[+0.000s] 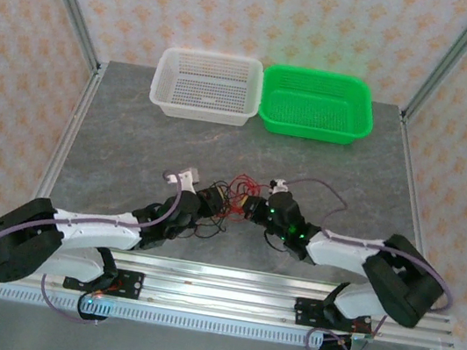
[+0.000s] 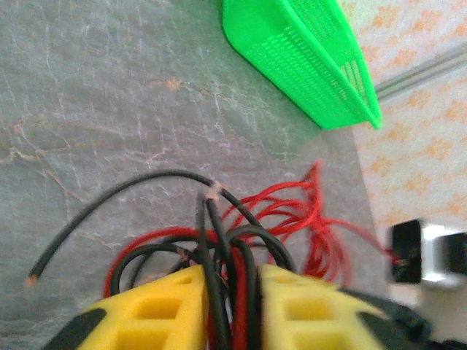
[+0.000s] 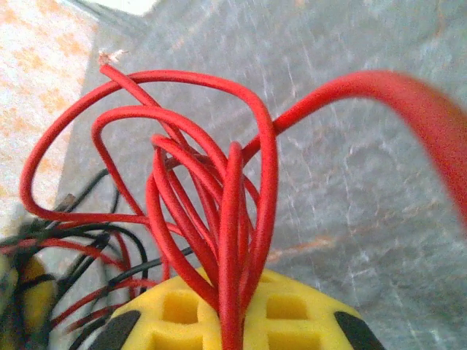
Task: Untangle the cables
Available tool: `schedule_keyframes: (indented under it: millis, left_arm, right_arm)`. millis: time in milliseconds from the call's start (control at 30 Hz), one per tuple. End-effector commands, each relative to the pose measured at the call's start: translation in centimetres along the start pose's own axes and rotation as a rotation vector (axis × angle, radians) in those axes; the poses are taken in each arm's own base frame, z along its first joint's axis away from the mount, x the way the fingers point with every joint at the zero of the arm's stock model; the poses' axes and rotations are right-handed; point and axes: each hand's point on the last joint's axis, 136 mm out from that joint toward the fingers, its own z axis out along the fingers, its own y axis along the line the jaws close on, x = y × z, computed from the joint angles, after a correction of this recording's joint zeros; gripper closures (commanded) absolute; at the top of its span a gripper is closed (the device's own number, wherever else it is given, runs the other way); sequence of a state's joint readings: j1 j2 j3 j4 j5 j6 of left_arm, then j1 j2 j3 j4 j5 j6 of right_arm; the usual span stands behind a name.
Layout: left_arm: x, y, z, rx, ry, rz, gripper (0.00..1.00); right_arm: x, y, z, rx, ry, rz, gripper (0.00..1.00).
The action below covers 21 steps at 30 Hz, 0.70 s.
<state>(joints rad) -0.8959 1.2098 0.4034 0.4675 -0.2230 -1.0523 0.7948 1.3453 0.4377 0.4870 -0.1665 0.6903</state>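
The cables (image 1: 229, 194), a tangle of thin red and black wires, lie on the grey table between my two grippers. My left gripper (image 1: 210, 201) is shut on a bundle of black and red cables (image 2: 232, 255); its yellow fingers (image 2: 168, 306) press the bundle from both sides. One black cable (image 2: 109, 197) arcs away to the left with a bare end. My right gripper (image 1: 255, 207) is shut on several loops of red cable (image 3: 219, 182), which fan upward from its yellow fingers (image 3: 299, 310). Black cables (image 3: 109, 240) trail off to the left in the right wrist view.
A white basket (image 1: 209, 57) and a green basket (image 1: 320, 76) stand side by side at the table's far edge. The green basket (image 2: 306, 58) also appears in the left wrist view. Metal frame posts stand at the table's corners.
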Motion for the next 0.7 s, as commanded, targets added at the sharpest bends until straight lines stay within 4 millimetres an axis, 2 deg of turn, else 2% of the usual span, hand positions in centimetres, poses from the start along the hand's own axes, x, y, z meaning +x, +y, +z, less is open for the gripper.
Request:
schedule_keyframes:
  millis: [0,100,333,433,600,667]
  left_arm:
    - [-1.0,1.0,-0.8,-0.053,-0.033,0.073,0.54]
    - [-1.3,1.0,-1.1,-0.082,-0.028,0.138,0.4]
    - [-1.0,-0.5,-0.6,-0.132,0.047,0.336,0.37]
    - [0.1,-1.9,0.2,-0.121,0.108,0.432,0.39]
    - [3.5,-5.0,1.7,-0.051,0.212,0.596,0.39]
    - [4.4,-5.0,2.5,-0.062,0.235,0.632,0.4]
  right_arm:
    - [-2.8,-1.1,-2.0,0.087,-0.113,-0.185,1.0]
    - [-3.7,-1.0,-3.2,0.1,-0.152,-0.305,1.0]
    - [-4.7,-0.5,-4.4,0.105,-0.188,-0.449,1.0]
    - [-4.8,-0.2,-4.7,0.099,-0.189,-0.501,1.0]
    - [-4.8,0.0,-5.0,0.1,-0.182,-0.532,1.0]
    - [-4.7,0.1,-5.1,0.092,-0.18,-0.521,1.0]
